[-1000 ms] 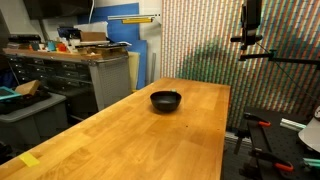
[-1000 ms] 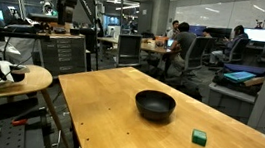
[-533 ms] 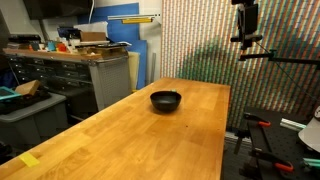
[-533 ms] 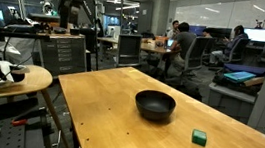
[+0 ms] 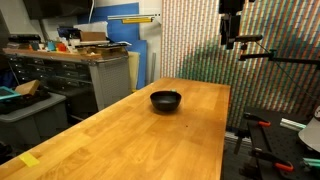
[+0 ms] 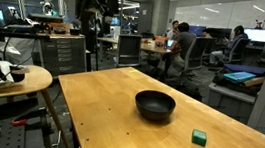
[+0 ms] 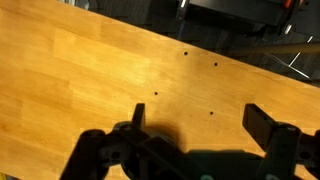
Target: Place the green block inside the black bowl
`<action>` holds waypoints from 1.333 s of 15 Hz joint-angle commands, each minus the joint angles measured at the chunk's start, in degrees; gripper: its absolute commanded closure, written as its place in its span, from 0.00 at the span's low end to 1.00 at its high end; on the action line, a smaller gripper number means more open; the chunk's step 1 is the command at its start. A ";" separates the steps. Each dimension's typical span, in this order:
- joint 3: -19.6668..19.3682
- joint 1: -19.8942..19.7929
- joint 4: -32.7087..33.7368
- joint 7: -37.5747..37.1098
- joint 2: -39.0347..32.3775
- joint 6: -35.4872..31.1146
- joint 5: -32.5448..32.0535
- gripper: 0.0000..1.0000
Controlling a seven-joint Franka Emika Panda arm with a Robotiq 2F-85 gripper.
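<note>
A glossy black bowl (image 5: 166, 100) sits on the wooden table (image 5: 120, 140); it also shows in an exterior view (image 6: 155, 106). A small green block (image 6: 199, 137) lies on the table to the right of the bowl, apart from it. My gripper (image 5: 229, 38) hangs high above the table's far edge; it also shows in an exterior view (image 6: 97, 13). In the wrist view the jaws (image 7: 200, 125) are spread wide and empty over bare wood. The wrist view shows part of the bowl but not the block.
A round side table (image 6: 11, 78) with a white object stands beside the wooden table. Drawer cabinets (image 5: 60, 75) and a grey bin stand behind. A tripod arm (image 5: 275, 58) reaches in near the gripper. People sit at desks (image 6: 181, 44) in the background.
The arm has swung sideways along the table's far edge, toward the bowl's side. The bowl and the green block have not moved.
</note>
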State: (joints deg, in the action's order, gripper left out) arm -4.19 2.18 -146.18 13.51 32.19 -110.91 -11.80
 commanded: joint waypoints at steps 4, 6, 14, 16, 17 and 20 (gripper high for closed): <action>-7.52 -2.29 2.17 13.37 -9.61 -13.76 -0.26 0.00; -8.01 -2.82 2.30 15.06 -13.02 -18.09 -0.18 0.00; -7.37 -4.05 4.01 21.92 -26.62 -31.37 0.08 0.00; -7.20 -4.51 5.28 23.59 -30.05 -34.04 0.94 0.00; -7.12 -4.85 5.96 24.34 -31.66 -35.39 1.52 0.00; -6.80 -6.69 8.83 25.53 -37.06 -38.55 3.32 0.00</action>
State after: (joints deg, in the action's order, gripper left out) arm -11.95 -2.04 -141.40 35.70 0.63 -146.71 -11.19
